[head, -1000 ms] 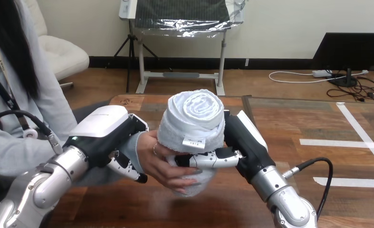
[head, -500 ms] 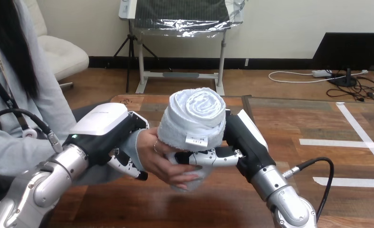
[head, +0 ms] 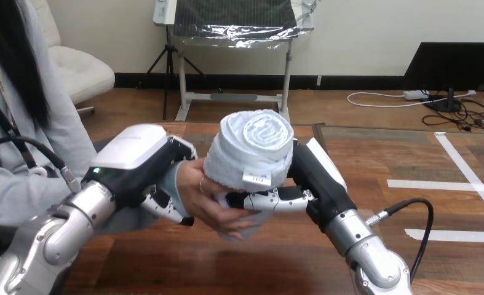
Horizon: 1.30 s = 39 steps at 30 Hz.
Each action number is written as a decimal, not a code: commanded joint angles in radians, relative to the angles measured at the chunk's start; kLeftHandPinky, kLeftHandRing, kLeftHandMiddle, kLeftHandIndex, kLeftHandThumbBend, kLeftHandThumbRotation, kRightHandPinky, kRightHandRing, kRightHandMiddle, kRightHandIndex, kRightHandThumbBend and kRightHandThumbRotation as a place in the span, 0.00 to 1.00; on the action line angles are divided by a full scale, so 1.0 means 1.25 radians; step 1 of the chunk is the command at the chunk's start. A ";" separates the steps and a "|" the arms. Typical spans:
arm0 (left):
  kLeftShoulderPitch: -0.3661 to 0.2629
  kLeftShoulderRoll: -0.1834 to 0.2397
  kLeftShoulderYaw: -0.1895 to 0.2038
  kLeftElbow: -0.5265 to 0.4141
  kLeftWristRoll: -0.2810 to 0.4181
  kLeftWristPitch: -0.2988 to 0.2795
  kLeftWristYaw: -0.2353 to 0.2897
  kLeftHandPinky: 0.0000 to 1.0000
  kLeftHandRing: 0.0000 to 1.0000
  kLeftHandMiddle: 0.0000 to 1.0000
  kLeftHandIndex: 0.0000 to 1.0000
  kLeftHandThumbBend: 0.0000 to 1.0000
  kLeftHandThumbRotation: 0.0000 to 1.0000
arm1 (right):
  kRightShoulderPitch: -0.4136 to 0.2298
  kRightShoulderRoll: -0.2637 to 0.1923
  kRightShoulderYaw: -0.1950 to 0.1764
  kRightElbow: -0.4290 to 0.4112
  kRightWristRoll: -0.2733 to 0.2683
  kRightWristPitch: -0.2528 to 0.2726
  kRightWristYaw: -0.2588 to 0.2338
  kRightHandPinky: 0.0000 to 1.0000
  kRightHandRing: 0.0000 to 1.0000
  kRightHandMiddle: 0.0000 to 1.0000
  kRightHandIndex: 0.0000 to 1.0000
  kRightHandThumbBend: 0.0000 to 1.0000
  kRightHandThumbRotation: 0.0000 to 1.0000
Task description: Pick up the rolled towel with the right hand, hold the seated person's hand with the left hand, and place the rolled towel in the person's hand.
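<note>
While the left hand point(head: 138, 163) curls around the person's wrist point(head: 179, 184), seemingly to steady the palm for the handover, the right hand point(head: 313, 178) grips the rolled towel point(head: 254, 144) upright, fingers wrapped across its lower part. That towel stands above the table's point(head: 411, 160) left half, its base touching the person's hand point(head: 205, 203), which wraps around it from the side.

rolled towel point(head: 254, 144): matt terry cloth; table point(head: 374, 153): glossy wood; left hand point(head: 134, 153) shell: smooth white plastic.

Bright, even light; a soft sheen lies on the table point(head: 257, 264) and left robot hand point(head: 134, 158).
</note>
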 commanded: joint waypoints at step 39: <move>-0.007 0.031 0.038 -0.125 -0.036 -0.009 0.042 0.59 0.69 0.75 0.82 1.00 0.18 | -0.068 -0.038 0.041 -0.088 -0.001 0.057 0.121 0.67 0.73 0.74 0.80 0.76 0.29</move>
